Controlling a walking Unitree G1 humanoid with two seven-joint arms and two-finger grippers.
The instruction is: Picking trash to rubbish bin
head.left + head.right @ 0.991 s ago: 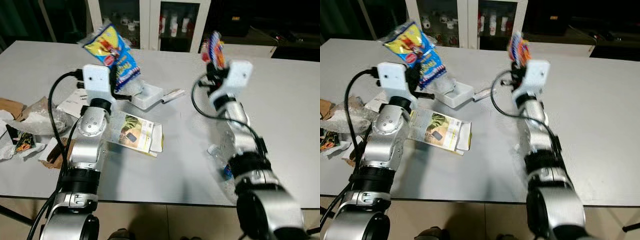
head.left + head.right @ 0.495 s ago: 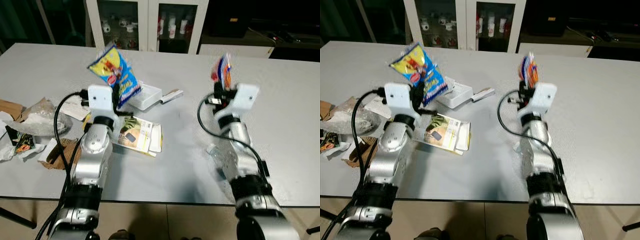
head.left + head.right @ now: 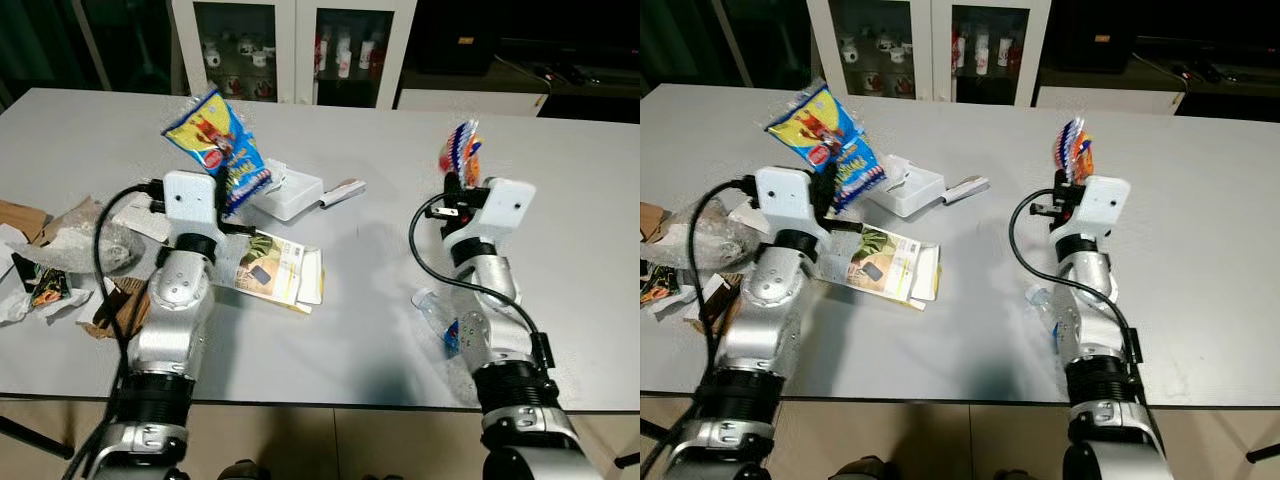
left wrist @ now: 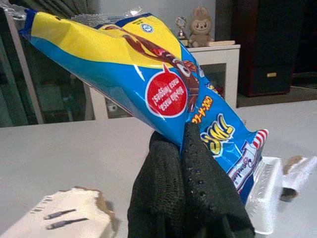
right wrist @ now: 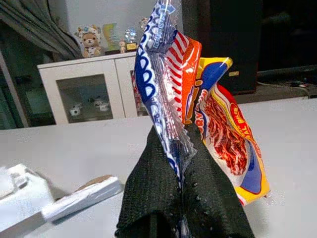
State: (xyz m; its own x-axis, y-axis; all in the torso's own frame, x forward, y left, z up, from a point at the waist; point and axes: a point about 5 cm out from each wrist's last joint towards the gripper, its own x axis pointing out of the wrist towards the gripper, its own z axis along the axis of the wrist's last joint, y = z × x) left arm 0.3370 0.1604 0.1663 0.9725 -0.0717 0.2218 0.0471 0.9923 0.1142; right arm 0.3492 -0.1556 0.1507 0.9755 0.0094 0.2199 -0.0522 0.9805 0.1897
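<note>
At a grey tabletop (image 3: pixel 560 200) in a dim room, with a white glass-door cabinet (image 3: pixel 300 45) beyond its far edge, we stand with both arms raised and a piece of trash in each tool. We take the white tray (image 3: pixel 290 192) near the tabletop's middle as our marker. Beside it, on our left, the left tool (image 4: pixel 185 163) is closed tight on a blue-and-yellow snack bag (image 3: pixel 218 148), held up off the tabletop. Well to the tray's right, the right tool (image 5: pixel 181 163) is pinched shut on a crumpled red, white and orange wrapper (image 3: pixel 459 152), also lifted clear.

By our reckoning the picking is partly done: two items are in hand, none yet binned, and we see no rubbish bin from here. More remains. A printed card packet (image 3: pixel 278 268) lies just nearer us than the tray, a silver wrapper (image 3: pixel 343 188) touches its right side, a heap of brown paper and plastic scraps (image 3: pixel 60 260) sits well to its left, and a crushed clear bottle (image 3: pixel 440 315) lies under our right arm.
</note>
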